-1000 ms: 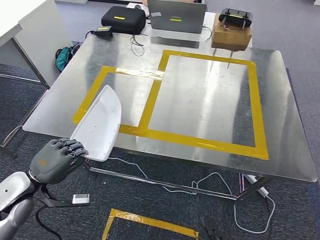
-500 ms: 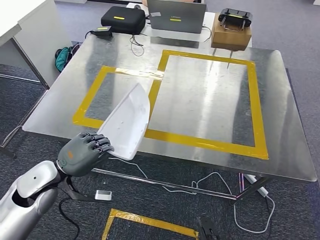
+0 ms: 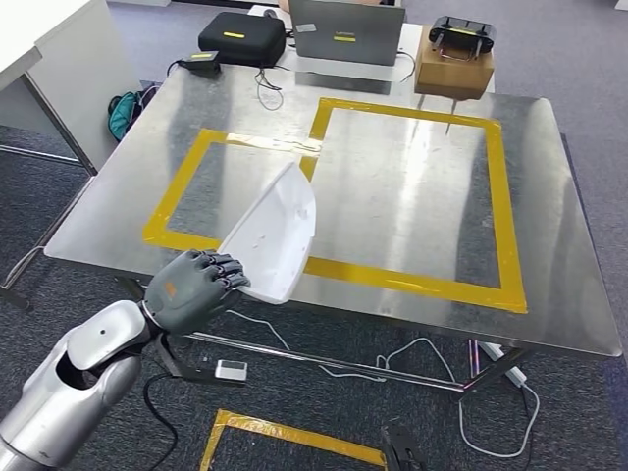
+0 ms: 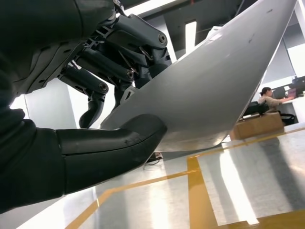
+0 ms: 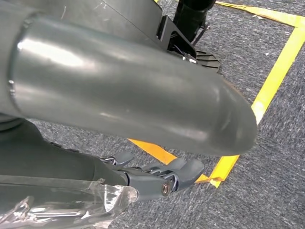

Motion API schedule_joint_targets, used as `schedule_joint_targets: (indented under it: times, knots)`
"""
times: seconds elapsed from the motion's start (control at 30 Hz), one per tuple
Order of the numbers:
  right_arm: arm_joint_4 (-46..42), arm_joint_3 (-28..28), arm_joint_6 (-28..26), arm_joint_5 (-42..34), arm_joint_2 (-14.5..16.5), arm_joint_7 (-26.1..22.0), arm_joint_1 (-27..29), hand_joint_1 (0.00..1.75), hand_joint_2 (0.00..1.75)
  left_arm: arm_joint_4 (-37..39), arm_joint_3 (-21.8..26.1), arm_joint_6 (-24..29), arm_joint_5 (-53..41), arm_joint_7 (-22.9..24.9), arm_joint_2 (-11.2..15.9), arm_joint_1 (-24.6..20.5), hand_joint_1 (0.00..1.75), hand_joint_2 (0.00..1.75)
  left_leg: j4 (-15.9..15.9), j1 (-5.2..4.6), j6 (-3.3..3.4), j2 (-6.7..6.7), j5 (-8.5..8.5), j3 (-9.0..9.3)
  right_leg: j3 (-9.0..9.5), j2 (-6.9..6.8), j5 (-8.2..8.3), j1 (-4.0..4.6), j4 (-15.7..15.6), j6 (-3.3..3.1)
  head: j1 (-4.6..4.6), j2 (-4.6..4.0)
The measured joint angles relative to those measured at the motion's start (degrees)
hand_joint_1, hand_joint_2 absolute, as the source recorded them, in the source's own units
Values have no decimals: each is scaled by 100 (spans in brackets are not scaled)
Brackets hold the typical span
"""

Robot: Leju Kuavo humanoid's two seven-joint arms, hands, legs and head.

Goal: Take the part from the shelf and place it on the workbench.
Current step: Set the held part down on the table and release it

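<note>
My left hand (image 3: 194,289) grips the white curved part (image 3: 274,235) by its near edge. It holds the part tilted above the front edge of the steel workbench (image 3: 415,186), over the near side of the left yellow-taped rectangle (image 3: 174,191). In the left wrist view the thumb (image 4: 115,143) presses under the part (image 4: 216,86) and the dark fingers (image 4: 118,52) curl over its top, with the bench close below. In the right wrist view my right hand (image 5: 126,90) hangs above the carpet, its fingers (image 5: 162,176) loosely extended and holding nothing.
A larger taped rectangle (image 3: 507,206) covers the bench's right half. At the far edge stand a black case (image 3: 242,39), a laptop (image 3: 346,31) and a cardboard box (image 3: 453,71). A white table (image 3: 52,69) stands to the left. Cables (image 3: 415,363) and floor tape (image 3: 296,437) lie below.
My left arm has carried the part to the right and forward, from off the bench's front left edge to above the front edge near the tape divider.
</note>
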Motion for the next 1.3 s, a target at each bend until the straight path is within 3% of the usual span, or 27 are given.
schedule_joint_targets:
  times: [0.37, 0.77, 1.3]
  knots:
    - [1, 96, 48, -90, 11, -2, 5, 0, 0, 384, -97, -133, -13, 335, -126, -313, 145, 175, 0, 1, 2, 0, 2, -4, -4, 0, 1, 0, 0, 2, -1, 0]
    - [2, 162, 82, -275, 15, -31, 8, 0, 0, 1072, 98, -334, 4, 834, -362, -689, 145, 175, 0, -1, 3, 0, 4, -5, -3, 0, 3, 0, 0, 4, -1, 0]
    - [2, 185, 103, -297, 15, -37, 8, 0, 0, 1394, 110, -396, -92, 1048, -543, -804, 145, 175, 0, 0, 3, 0, 4, -6, -5, -1, 3, 0, 0, 4, -1, 0]
